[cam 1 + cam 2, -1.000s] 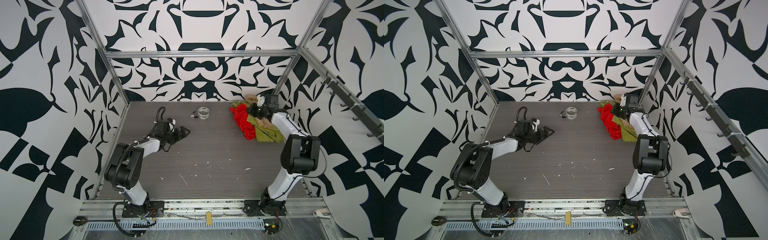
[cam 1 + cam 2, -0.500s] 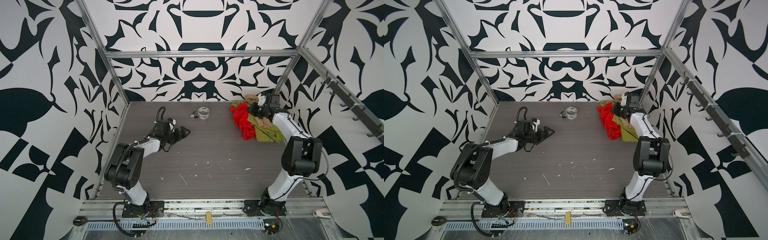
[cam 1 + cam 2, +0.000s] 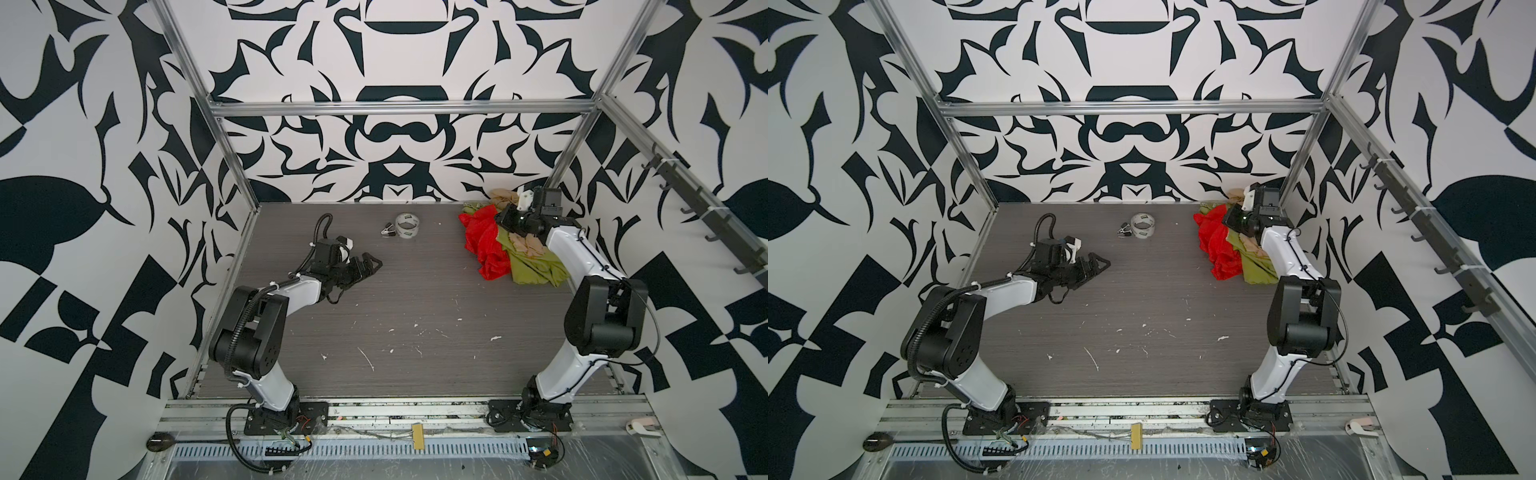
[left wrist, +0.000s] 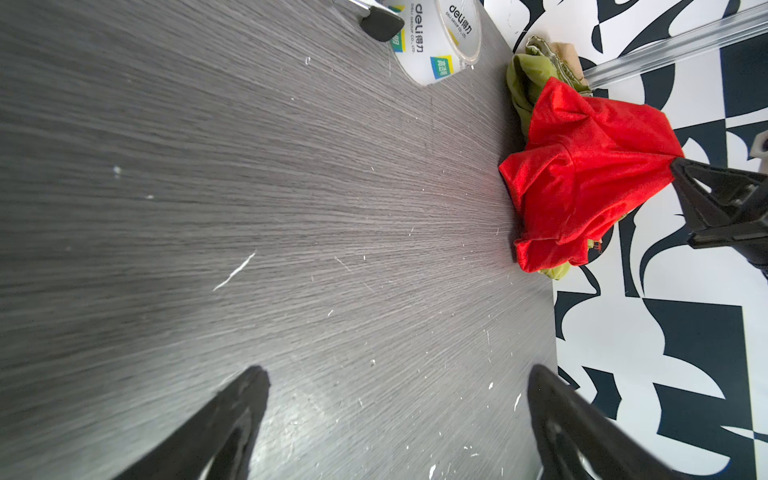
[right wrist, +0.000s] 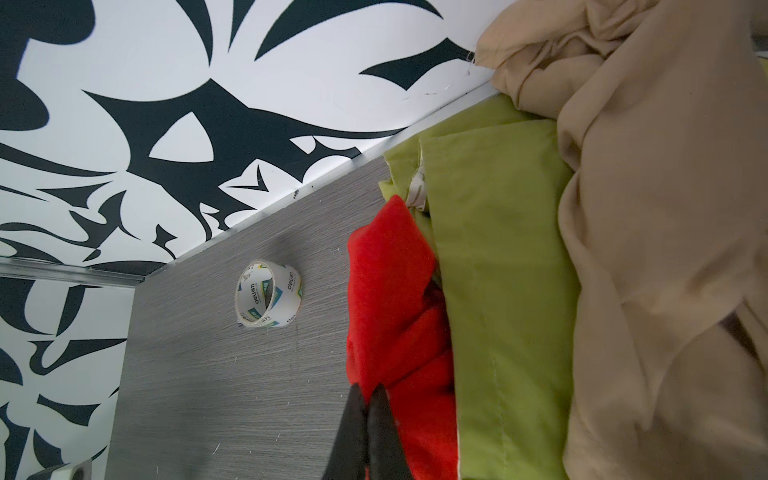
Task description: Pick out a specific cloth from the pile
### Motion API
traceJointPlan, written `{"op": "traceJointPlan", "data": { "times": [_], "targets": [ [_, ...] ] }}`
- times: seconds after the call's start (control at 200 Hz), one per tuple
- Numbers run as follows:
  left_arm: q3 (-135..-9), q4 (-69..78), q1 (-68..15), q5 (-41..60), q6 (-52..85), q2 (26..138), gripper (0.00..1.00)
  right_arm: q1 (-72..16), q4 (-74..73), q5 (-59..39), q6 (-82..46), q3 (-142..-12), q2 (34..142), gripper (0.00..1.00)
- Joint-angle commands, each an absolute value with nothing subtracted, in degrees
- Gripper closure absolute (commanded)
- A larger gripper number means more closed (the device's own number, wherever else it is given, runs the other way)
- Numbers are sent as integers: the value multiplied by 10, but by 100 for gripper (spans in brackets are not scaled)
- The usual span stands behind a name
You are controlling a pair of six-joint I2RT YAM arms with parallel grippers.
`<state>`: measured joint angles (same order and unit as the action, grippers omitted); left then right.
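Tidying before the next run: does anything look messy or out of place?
White flecks and scratches litter the dark table, front middle, like scrape marks. A tape roll and black clip sit at the back.

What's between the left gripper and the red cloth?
Bare tabletop between left gripper and red cloth, shown in the left wrist view; tape roll sits aside.

I'm driving this from afar, and it reads as a robotics lab test cell: an aluminium-profile frame [image 3: 399, 109] boxes in a grey wood-grain tabletop [image 3: 415, 299], walled by black-and-white patterned panels [image 3: 104, 166]. The left arm [image 3: 266, 316] and right arm [image 3: 598, 320] are bolted to a metal rail [image 3: 395, 411] along the near edge, beside a slotted cable duct [image 3: 374, 451]
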<state>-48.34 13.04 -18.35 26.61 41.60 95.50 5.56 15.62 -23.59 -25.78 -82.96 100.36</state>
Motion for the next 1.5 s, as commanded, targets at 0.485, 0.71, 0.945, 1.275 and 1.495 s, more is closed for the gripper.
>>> {"op": "traceJointPlan", "data": {
  "times": [0.485, 0.71, 0.945, 1.275, 1.495],
  "targets": [
    [-478, 145, -186, 270, 421, 941, 1, 56, 120, -258, -260, -836, 957, 100],
    [-478, 146, -186, 270, 422, 942, 1, 56, 119, -260, -260, -834, 950, 100],
    [-480, 147, -188, 271, 423, 942, 1, 56, 118, -259, -260, -831, 943, 100],
    [-479, 148, -190, 269, 424, 941, 1, 55, 118, -260, -260, -828, 934, 100],
    [-478, 148, -190, 269, 424, 940, 1, 55, 117, -259, -260, -824, 927, 100]
  ]
}}
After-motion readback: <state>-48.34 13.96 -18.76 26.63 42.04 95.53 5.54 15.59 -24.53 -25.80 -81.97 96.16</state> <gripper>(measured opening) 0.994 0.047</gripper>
